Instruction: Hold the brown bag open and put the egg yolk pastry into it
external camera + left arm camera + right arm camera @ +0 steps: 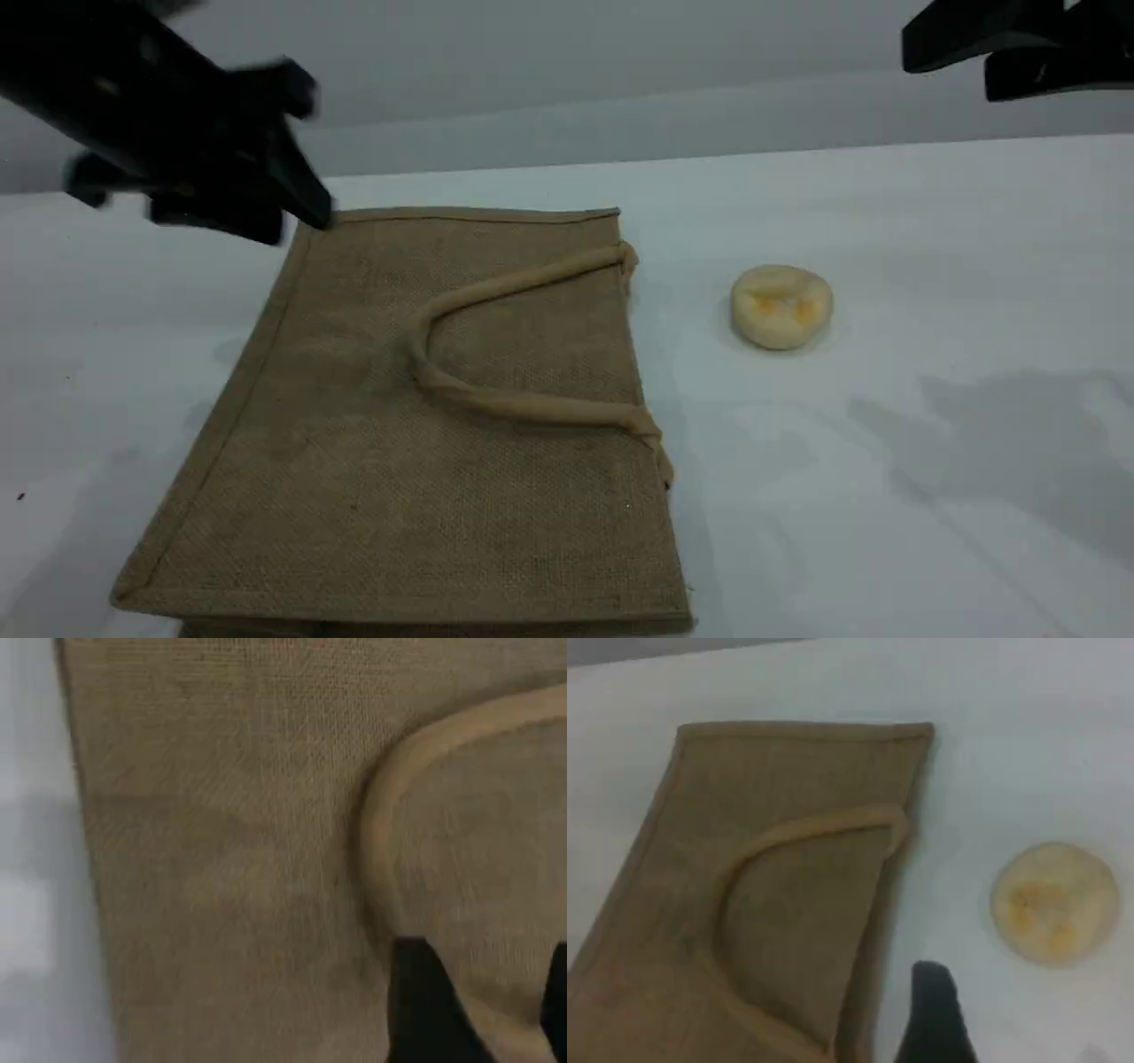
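The brown bag [416,425] lies flat on the white table, its mouth edge facing right. One beige handle [496,403] is looped across its top face. The egg yolk pastry [781,306] sits alone on the table to the right of the bag, apart from it. My left gripper [292,217] hovers blurred above the bag's far left corner. In the left wrist view its two dark fingertips [430,1010] stand apart over the handle [390,815], holding nothing. My right gripper [952,66] hangs high at the far right, open and empty. Its fingertip [935,1014] shows between bag [780,904] and pastry [1054,901].
The white table [930,443] stretches bare to the right of and in front of the pastry, with soft arm shadows on it. A grey wall runs behind the table's far edge. The bag's near end reaches the bottom of the scene view.
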Robot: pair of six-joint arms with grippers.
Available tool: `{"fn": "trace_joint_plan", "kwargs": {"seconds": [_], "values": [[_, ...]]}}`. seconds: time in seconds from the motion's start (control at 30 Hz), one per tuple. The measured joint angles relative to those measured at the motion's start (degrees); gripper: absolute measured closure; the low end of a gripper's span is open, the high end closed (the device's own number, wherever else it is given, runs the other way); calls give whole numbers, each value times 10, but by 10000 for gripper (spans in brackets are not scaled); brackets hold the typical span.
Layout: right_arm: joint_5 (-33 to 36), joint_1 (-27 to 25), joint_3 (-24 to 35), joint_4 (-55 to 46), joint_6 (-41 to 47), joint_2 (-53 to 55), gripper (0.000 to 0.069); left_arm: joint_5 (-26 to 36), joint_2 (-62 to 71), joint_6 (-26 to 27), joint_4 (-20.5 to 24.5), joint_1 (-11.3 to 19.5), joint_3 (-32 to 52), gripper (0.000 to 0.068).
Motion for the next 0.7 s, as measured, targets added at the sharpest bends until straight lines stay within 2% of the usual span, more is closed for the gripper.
{"fn": "trace_joint_plan", "kwargs": {"seconds": [0.07,0.23,0.4,0.7], "values": [[0,0,0,2,-9,2,256,-7,36,-3,-16,-11,-18,374],[1,0,0,1,-12,4,256,-1,121,-6,-16,-34,-68,373],[3,0,0,0,-12,4,256,8,177,-7,-14,-35,-105,373],[4,0,0,0,-12,4,256,5,220,-7,-18,-35,-122,372]]}}
